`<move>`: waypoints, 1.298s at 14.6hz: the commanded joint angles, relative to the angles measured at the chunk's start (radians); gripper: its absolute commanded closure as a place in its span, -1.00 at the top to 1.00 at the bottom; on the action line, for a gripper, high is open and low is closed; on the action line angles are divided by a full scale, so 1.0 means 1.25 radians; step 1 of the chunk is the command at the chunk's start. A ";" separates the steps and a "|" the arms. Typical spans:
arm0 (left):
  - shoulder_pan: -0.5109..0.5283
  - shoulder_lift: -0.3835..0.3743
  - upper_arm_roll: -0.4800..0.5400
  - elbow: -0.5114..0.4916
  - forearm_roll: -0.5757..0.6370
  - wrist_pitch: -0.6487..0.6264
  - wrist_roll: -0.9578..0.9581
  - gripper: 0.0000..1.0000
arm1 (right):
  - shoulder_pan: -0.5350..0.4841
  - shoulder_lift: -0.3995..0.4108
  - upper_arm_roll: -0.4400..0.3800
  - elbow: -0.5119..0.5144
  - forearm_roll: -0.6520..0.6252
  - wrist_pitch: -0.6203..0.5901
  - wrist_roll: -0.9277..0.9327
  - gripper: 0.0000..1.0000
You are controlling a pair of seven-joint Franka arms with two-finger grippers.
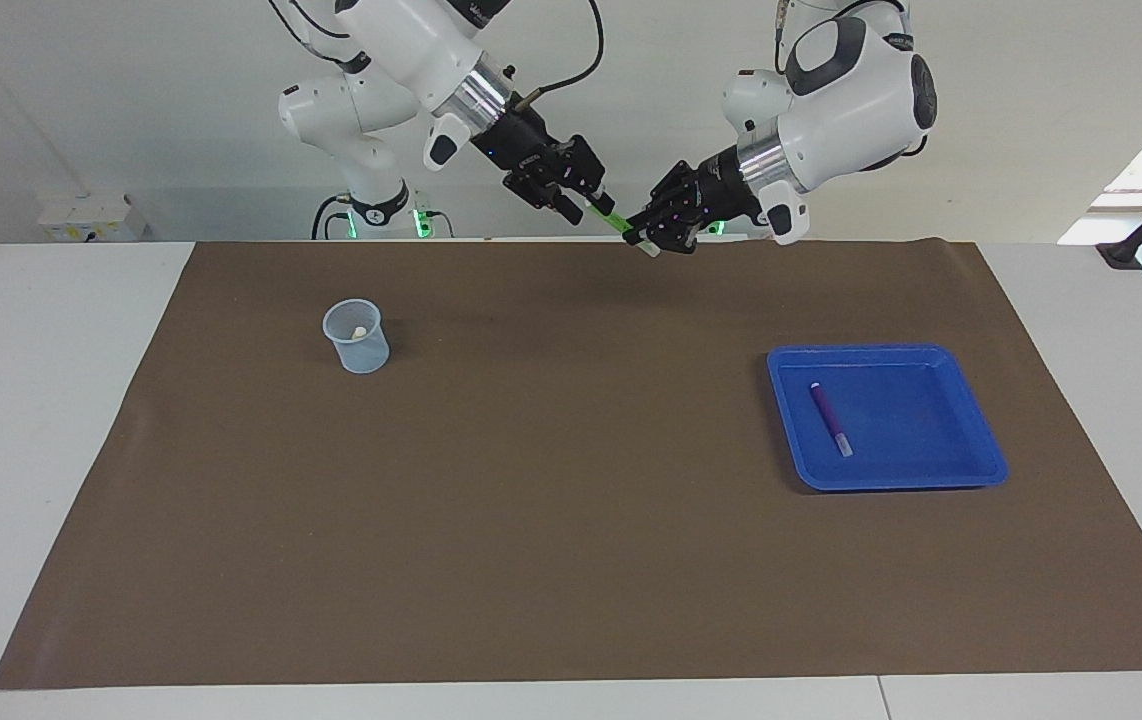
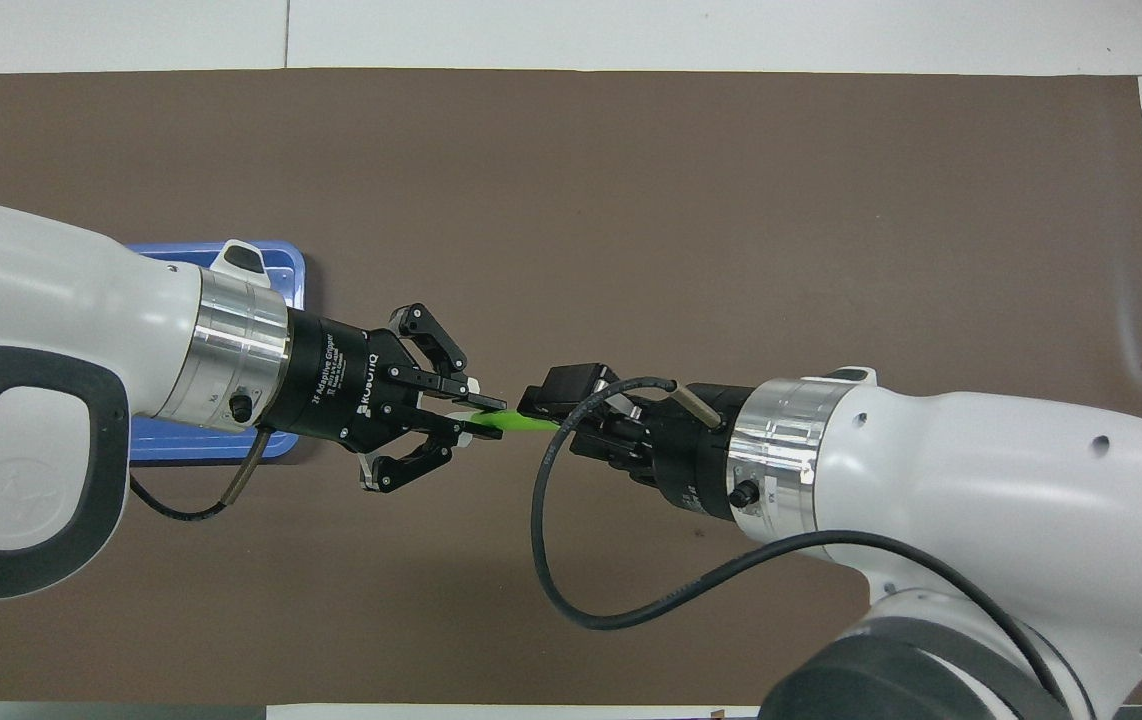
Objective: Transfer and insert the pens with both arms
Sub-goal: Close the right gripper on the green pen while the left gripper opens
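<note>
Left gripper (image 2: pixel 466 417) clenched on the slim bright-green plastic marker pen (image 2: pixel 509 423), held in the air above the brown mat (image 1: pixel 571 520), at about mid-table. Right gripper (image 2: pixel 549 405) sits around the pen's free end, at 3 o'clock from the left gripper in the overhead view; whether its fingers have clamped yet I cannot tell. Judgement: hand-over in progress, the pen spanning the two grippers. The pen should be light, rigid and smooth-barrelled, so likely to swivel or slip if pinched near a tip; a hold across the barrel, square to its length, looks safest, with the left letting go only once the right is firm. Clear plastic cup (image 1: pixel 357 337) with a pale pen end showing inside stands on the mat at 8 o'clock from the grippers in the facing view. Blue square plastic tray (image 1: pixel 971 455) at 4 o'clock holds the purple pen (image 1: pixel 829 417) lying flat.
</note>
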State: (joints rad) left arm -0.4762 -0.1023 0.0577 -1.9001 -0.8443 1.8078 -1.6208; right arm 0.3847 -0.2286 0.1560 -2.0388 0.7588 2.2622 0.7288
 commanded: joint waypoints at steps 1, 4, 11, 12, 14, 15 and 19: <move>-0.015 -0.031 0.003 -0.041 -0.014 0.036 -0.015 -1.00 | -0.001 -0.002 0.002 -0.004 -0.012 0.009 -0.019 0.08; -0.015 -0.032 0.003 -0.045 -0.015 0.039 -0.015 -1.00 | 0.000 -0.002 0.002 -0.005 -0.013 0.008 -0.020 -0.07; -0.015 -0.032 0.002 -0.047 -0.020 0.051 -0.023 -1.00 | -0.003 -0.001 0.002 -0.004 -0.016 0.004 -0.030 -0.90; -0.015 -0.032 -0.002 -0.048 -0.020 0.055 -0.026 -1.00 | -0.005 -0.001 0.002 -0.004 -0.017 0.004 -0.030 -0.95; -0.015 -0.033 -0.006 -0.049 -0.020 0.062 -0.026 -1.00 | -0.006 -0.001 0.002 -0.004 -0.017 0.002 -0.030 -0.95; -0.015 -0.033 -0.007 -0.049 -0.020 0.063 -0.026 -1.00 | -0.008 -0.001 0.002 -0.004 -0.017 -0.002 -0.031 -0.95; -0.014 -0.041 -0.006 -0.048 -0.024 0.067 -0.023 1.00 | -0.012 -0.001 0.000 -0.004 -0.017 -0.023 -0.047 -0.95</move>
State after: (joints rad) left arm -0.4891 -0.1069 0.0486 -1.9212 -0.8539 1.8637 -1.6325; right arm 0.3844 -0.2276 0.1520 -2.0373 0.7474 2.2551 0.7021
